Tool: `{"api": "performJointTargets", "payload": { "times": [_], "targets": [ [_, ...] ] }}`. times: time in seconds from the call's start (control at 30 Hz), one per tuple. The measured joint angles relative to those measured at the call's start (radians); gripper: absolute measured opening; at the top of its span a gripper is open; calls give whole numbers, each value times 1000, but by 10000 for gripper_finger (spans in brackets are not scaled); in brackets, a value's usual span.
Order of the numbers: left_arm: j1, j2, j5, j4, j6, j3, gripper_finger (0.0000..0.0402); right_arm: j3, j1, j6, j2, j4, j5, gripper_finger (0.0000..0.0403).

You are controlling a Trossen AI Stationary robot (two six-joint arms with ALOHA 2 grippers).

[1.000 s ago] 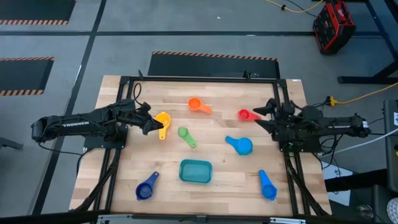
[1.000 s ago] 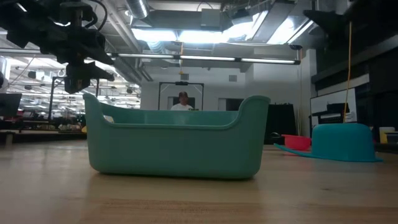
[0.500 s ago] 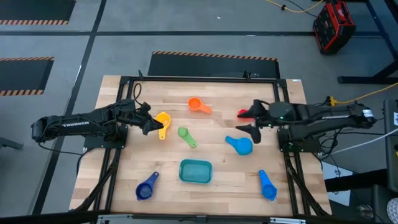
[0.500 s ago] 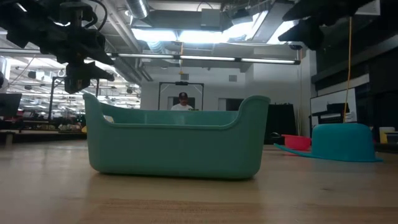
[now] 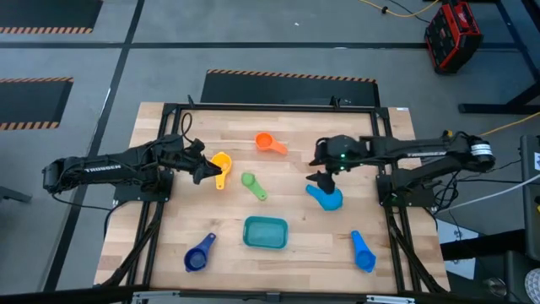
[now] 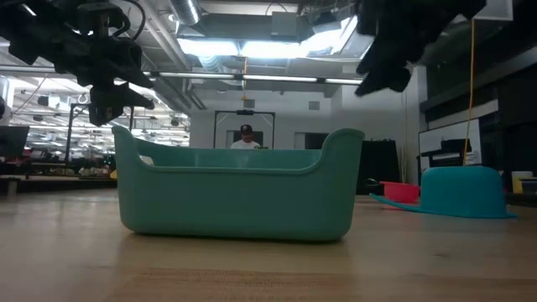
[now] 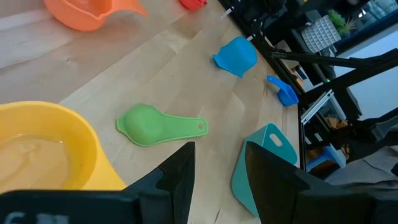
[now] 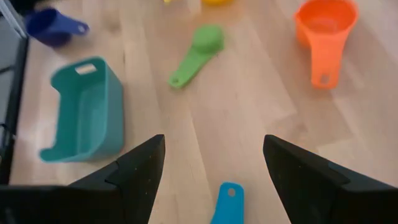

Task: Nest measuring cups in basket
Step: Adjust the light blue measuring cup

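Observation:
Seven cups lie scattered on the wooden table: orange [image 5: 266, 142], yellow [image 5: 221, 163], green [image 5: 252, 185], light blue [image 5: 326, 197], blue [image 5: 363, 251] and dark blue [image 5: 199, 253]. The red one [image 6: 399, 191] shows in the low view and is hidden under my right arm from above. The teal basket [image 5: 265, 232] stands near the near edge, with nothing in it. My left gripper [image 5: 203, 173] hovers open beside the yellow cup [image 7: 43, 149]. My right gripper [image 5: 318, 166] hangs open above the light blue cup's handle [image 8: 226, 200].
Black frame rails [image 5: 169, 108] run along the table's edges. Bare wood lies between the green cup [image 8: 198, 53] and the basket [image 8: 84, 115]. A person stands far off in the room behind the basket [image 6: 239, 193].
My right gripper has swung from the table's right edge toward the left, passing over the red cup, and now stands over the light blue cup. My left arm has kept still. No cup has moved.

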Motion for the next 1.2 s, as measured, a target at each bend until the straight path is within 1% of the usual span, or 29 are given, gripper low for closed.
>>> {"api": "performJointTargets", "payload": {
  "times": [0.23, 0.67, 0.9, 1.03, 1.2],
  "targets": [
    [0, 0, 0, 0, 0, 0, 134, 0, -2, -54, 101, -4, -2, 277],
    [0, 0, 0, 0, 0, 0, 134, 0, -2, -23, 262, -3, -1, 277],
    [0, 0, 0, 0, 0, 0, 133, 0, -2, -22, 327, -3, -2, 277],
    [0, 0, 0, -1, 0, 0, 133, 0, -2, -20, 358, -3, -40, 277],
    [0, 0, 0, -1, 0, 0, 133, 0, -1, -21, 407, -2, -44, 277]
  ]
}}
